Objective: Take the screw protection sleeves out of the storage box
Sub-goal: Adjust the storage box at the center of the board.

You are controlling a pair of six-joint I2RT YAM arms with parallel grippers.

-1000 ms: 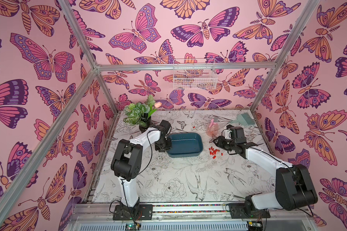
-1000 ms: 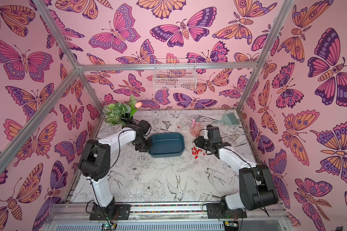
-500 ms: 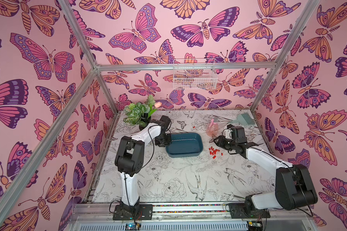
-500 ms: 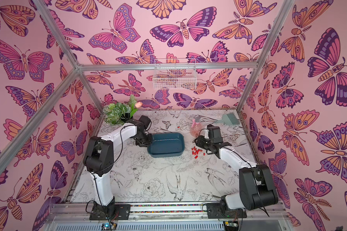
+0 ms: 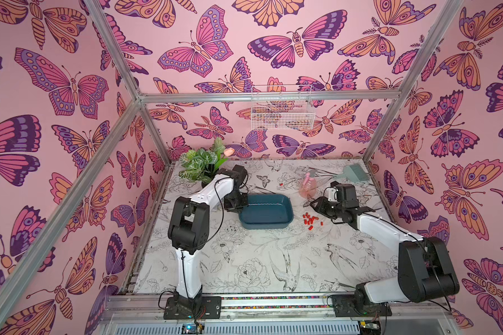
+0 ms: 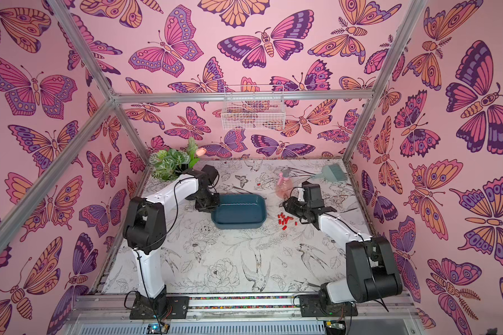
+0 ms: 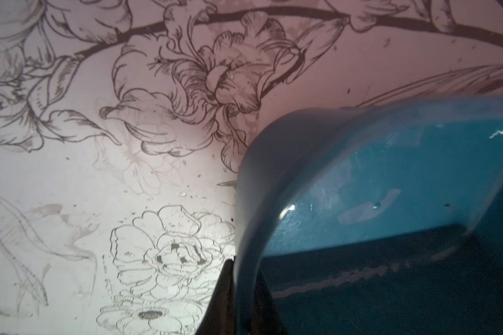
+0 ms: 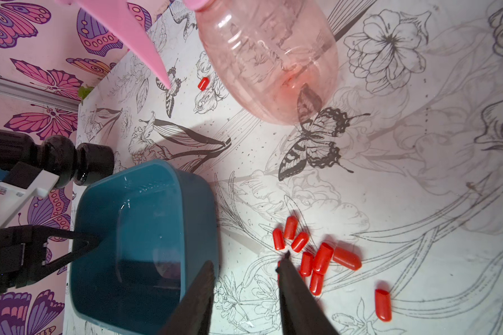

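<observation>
The left gripper point(image 7: 241, 293) pinches the box point(image 5: 263, 224) by its end wall; the right gripper point(image 8: 247, 261) hangs spread and empty just beside the sleeves point(image 8: 317, 258). Those lie heaped on the table point(image 8: 418, 174) beside the box, which looks empty (one stray sleeve point(image 8: 203, 83) sits off by the bottle point(image 8: 270, 58)). The box likely only needs setting aside: let go of its wall, leave the box by the heap, and back the left gripper off, sweeping nothing.

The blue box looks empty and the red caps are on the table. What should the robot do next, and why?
Probably the left claw should let go of the storage box rim it pinches and back off. The box looks empty, and the screw protection sleeves lie on the table beside it, so little seems left.
</observation>
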